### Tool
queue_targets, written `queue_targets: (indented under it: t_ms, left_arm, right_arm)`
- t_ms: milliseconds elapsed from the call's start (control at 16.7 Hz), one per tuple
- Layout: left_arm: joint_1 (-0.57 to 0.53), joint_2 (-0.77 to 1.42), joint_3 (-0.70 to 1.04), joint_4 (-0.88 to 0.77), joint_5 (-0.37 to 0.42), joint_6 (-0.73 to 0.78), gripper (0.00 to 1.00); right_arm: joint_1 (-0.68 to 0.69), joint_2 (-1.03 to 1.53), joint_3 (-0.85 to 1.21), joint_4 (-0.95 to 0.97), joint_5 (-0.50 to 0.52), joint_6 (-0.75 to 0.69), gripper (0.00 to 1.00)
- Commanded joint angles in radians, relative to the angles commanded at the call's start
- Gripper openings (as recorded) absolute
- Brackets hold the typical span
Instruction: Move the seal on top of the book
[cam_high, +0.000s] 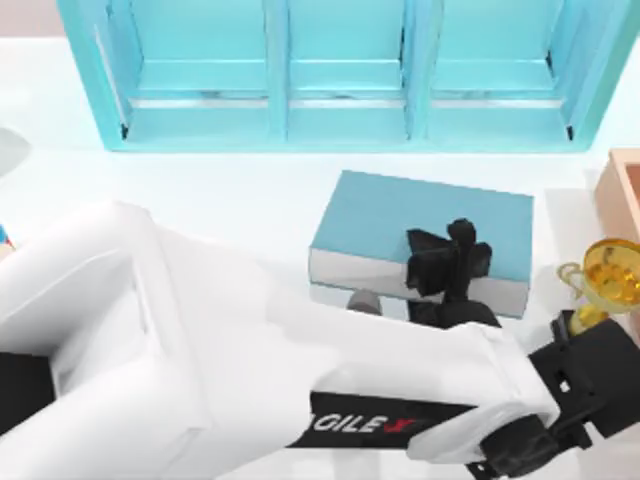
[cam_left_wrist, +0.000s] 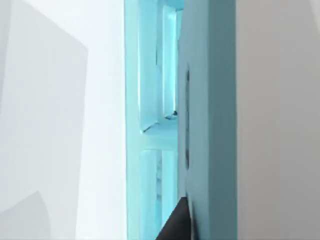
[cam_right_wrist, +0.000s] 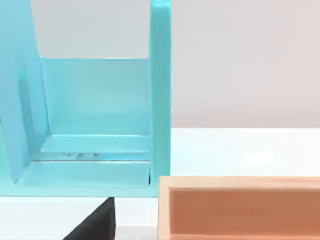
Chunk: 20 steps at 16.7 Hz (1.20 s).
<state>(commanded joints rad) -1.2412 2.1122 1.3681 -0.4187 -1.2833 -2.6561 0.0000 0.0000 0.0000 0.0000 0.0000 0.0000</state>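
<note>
White tabletop backs the book (cam_high: 425, 235); my left gripper (cam_high: 447, 262) hangs over its near edge, grip state unclear, so I lower squarely, release gently.

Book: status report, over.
Left pincer above book's front edge. Right pincer parked facing shelf and orange tray. Book flat before shelf; gold trophy close on its right.

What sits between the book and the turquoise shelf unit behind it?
Nothing: in the top view a bare strip of table separates the book from the shelf unit.
</note>
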Motion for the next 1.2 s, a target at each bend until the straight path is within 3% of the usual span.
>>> queue_targets:
  t_ms: [840,1200]
  left_arm:
    - [0.0,0.06,-0.041,0.103,0.001,0.003,0.0]
    - [0.0,0.06,-0.041,0.103,0.001,0.003,0.45]
  right_arm:
    - [0.0,0.0,0.0,0.0,0.0,0.0,1.0]
    - [0.0,0.0,0.0,0.0,0.0,0.0,1.0]
